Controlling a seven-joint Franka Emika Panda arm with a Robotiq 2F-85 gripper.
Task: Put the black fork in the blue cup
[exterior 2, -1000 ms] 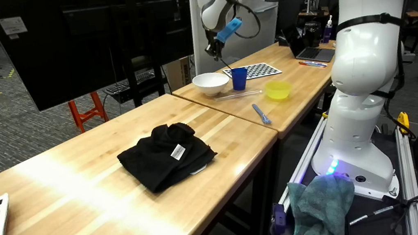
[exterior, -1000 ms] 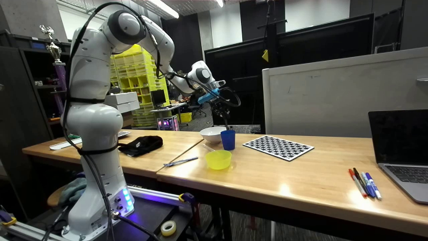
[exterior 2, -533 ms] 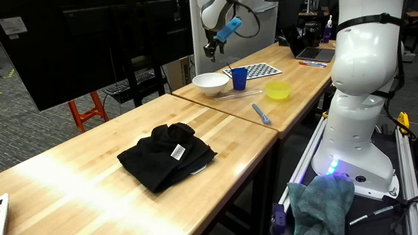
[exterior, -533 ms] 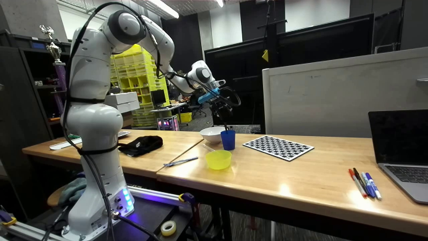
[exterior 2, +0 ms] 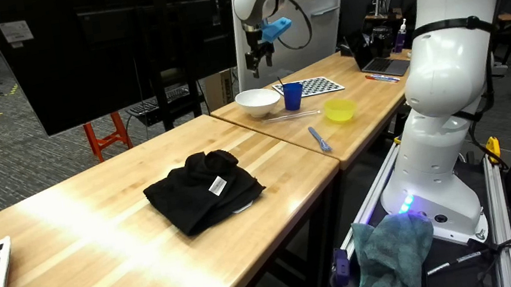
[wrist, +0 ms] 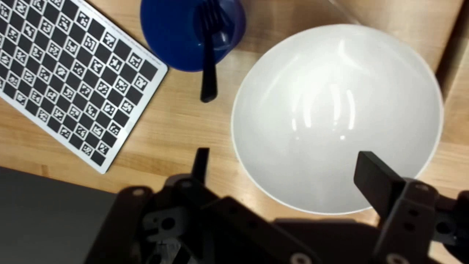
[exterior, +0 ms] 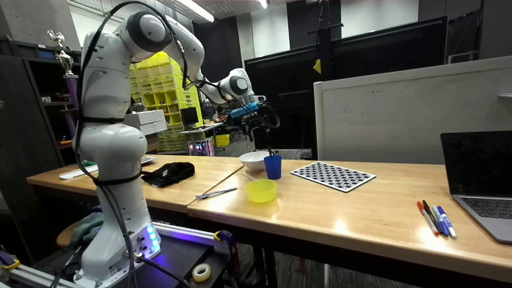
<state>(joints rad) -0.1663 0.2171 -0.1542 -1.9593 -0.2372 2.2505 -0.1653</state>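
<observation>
A black fork point(wrist: 209, 68) leans tines-down in the blue cup point(wrist: 174, 36) beside a white bowl point(wrist: 329, 113), the gripper point(wrist: 283, 152) spread wide overhead.

One blue cup point(exterior: 273, 169), one black fork point(wrist: 209, 62), one white bowl point(wrist: 322, 106), four pens point(exterior: 441, 221).

My fingers point(wrist: 377, 179) are black, my arm point(exterior: 110, 94) is white with black bands point(exterior: 120, 181), and my wrist block point(exterior 2: 276, 29) is light blue. Fork point(wrist: 209, 68): black. Cup point(wrist: 168, 35): dark blue. Bowl point(wrist: 329, 117): plain white. Tub point(exterior: 261, 191): translucent yellow. Board point(wrist: 75, 77): black-and-white check, its white squares bearing black marks. Table point(wrist: 176, 128): light brown, streaked grain. Cloth point(exterior 2: 197, 195): black, white label point(exterior 2: 217, 185).
</observation>
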